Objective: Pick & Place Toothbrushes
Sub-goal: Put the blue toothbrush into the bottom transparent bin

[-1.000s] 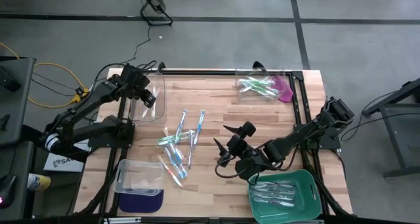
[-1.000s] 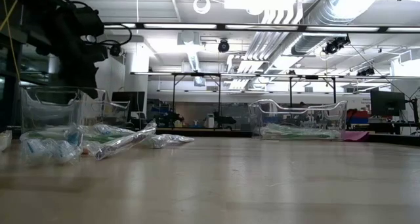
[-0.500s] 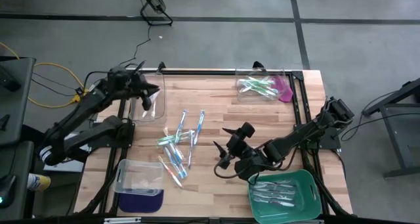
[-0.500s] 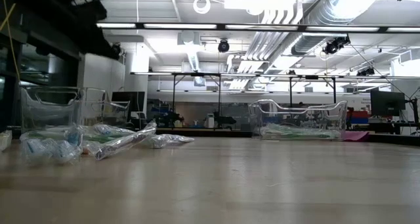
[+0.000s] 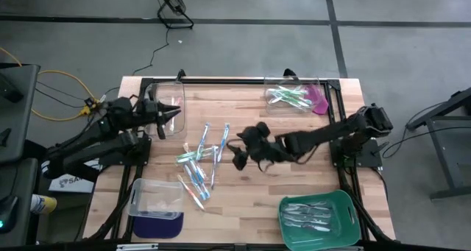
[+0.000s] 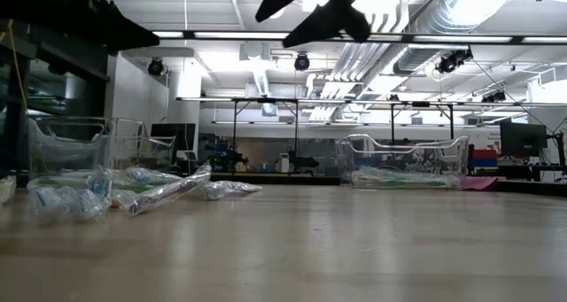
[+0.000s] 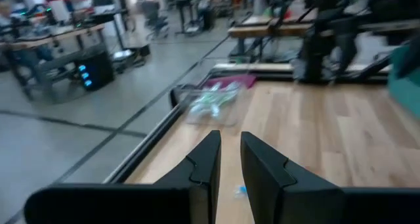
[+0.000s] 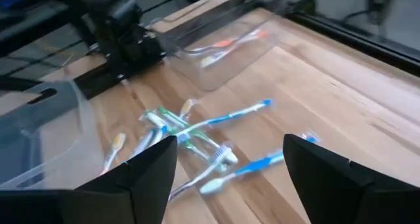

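Observation:
Loose toothbrushes (image 5: 199,161) in blue, green and orange lie in a heap on the wooden table, left of its middle; the heap shows in the right wrist view (image 8: 197,135) and the low view (image 6: 133,191). My right gripper (image 5: 235,149) (image 8: 230,165) hangs wide open just right of the heap, above the table. It holds nothing, and its fingers show at the top of the low view (image 6: 310,5). My left gripper (image 5: 176,111) (image 7: 231,159) points level over the clear bin (image 5: 173,131) at the far left, its fingers a narrow gap apart with nothing between them.
A clear bin with green toothbrushes (image 5: 293,96) and a pink piece (image 5: 321,102) stand at the far right. A green tray (image 5: 347,207) with pale toothbrushes sits at the near right. Another clear bin (image 5: 156,194) rests on a dark blue lid (image 5: 156,226) at the near left.
My right gripper has swung from beside the green tray toward the table's far left, up to the heap of toothbrushes, staying open. My left arm has risen, and its gripper has tipped up from pointing down into the bin to level.

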`<state>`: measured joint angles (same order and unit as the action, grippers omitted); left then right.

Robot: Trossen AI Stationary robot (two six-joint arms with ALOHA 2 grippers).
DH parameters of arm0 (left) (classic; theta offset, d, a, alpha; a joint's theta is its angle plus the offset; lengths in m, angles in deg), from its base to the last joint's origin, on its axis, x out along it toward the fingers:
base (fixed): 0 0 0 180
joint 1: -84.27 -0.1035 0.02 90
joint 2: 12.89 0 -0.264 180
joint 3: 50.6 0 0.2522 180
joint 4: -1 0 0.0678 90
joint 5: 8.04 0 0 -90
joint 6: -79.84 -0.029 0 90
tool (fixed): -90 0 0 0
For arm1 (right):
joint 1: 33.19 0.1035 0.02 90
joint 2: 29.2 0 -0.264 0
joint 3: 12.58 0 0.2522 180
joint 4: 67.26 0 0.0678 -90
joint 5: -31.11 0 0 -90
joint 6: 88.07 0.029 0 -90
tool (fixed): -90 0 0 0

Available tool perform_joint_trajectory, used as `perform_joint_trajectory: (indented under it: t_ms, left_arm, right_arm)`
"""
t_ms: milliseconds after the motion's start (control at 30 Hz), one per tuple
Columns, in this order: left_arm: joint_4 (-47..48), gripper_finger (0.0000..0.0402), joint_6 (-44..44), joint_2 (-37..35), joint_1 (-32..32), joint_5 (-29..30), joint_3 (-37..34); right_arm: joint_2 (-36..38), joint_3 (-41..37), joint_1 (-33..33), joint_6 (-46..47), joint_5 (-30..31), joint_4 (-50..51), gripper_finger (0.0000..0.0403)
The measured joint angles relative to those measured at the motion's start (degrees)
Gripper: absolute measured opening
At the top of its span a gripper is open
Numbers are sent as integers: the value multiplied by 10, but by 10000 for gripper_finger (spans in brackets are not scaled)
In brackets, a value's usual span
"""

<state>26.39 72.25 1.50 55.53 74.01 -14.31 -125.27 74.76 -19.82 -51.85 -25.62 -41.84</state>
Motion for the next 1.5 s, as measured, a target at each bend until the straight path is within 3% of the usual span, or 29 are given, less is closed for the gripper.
perform_joint_trajectory:
  t_ms: [100,333,533,700,933,1033,1267,1500]
  left_arm:
    - [-42,58,4,1,28,6,-29]
    - [-70,58,1,1,84,68,-59]
    - [-87,58,-12,1,114,68,-59]
    - [-84,58,-14,1,135,66,-58]
    - [-86,58,-16,1,145,66,-58]
    - [-85,58,-16,1,145,67,-58]
    - [-80,58,-16,1,145,67,-58]
    - [-76,58,-24,1,145,69,-58]
  right_arm:
    - [0,0,-38,-17,-60,-23,260]
    - [-22,0,-122,16,-133,-21,244]
    - [-76,0,-160,22,-215,-50,246]
    - [-93,0,-177,-142,-301,-54,247]
    - [-101,0,-170,-554,-319,-53,247]
    - [-126,0,-163,-670,-339,-56,247]
    - [-208,0,-158,-795,-326,-58,247]
    - [-233,1,-158,-818,-321,-117,247]
